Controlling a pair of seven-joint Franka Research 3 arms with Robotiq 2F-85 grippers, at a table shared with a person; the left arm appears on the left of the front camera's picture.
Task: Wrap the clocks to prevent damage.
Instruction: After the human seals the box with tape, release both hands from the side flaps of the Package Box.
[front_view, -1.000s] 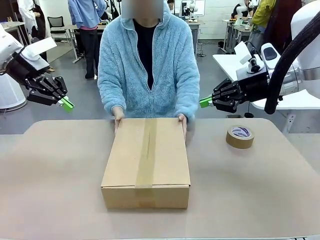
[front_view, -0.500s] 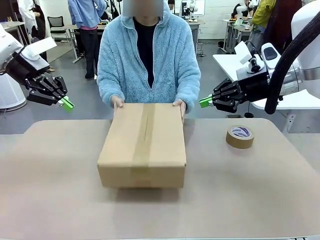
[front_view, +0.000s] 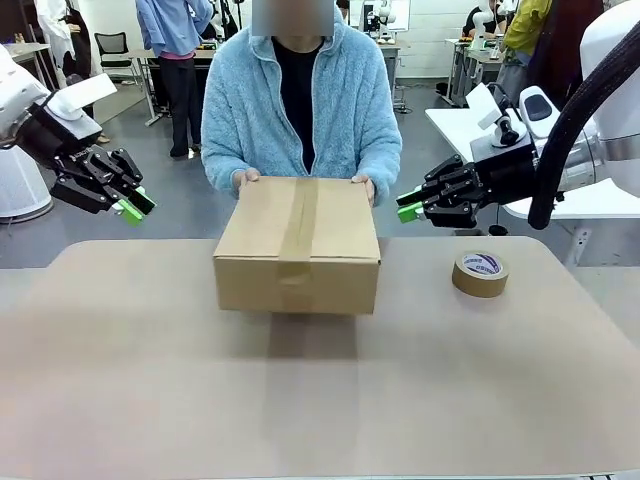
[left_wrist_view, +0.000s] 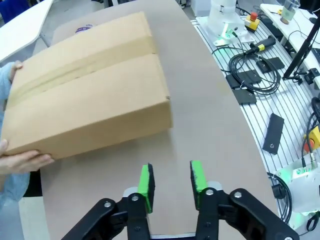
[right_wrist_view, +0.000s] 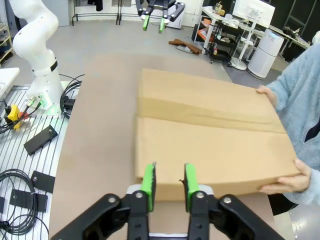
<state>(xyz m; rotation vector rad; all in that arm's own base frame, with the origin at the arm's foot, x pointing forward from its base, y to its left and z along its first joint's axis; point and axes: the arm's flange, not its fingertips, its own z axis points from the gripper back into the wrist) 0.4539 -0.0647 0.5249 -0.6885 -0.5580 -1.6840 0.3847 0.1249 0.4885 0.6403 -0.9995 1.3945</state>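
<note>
From the front we see a person in a fuzzy light-blue jacket standing at the far side of a tan table (front_view: 120, 400), holding a sealed cardboard box (front_view: 298, 245) with a hand at each far corner; the box is lifted clear of the tabletop and casts a shadow beneath it, and a strip of brown tape runs down its middle. A roll of brown tape (front_view: 480, 273) lies flat on the table, well to the right of the box. The left gripper (front_view: 130, 205) hangs in the air at the left edge of the scene, away from the box, its green pads a little apart with nothing between them. The right gripper (front_view: 408, 207) hovers at the right, near the person's elbow, its fingers also parted and empty. In the left wrist view we look down past the left gripper (left_wrist_view: 171, 179), its two green pads (left_wrist_view: 146, 180) standing apart over bare table, with the box (left_wrist_view: 90, 85) farther off and the person's fingers (left_wrist_view: 25, 161) curled under its near corner. In the right wrist view the right gripper (right_wrist_view: 167, 181) shows its pads spread and holding nothing, just short of the box (right_wrist_view: 210, 130), which the person's hand (right_wrist_view: 285, 182) supports at one end. We cannot see the wrapped clocks themselves.
</note>
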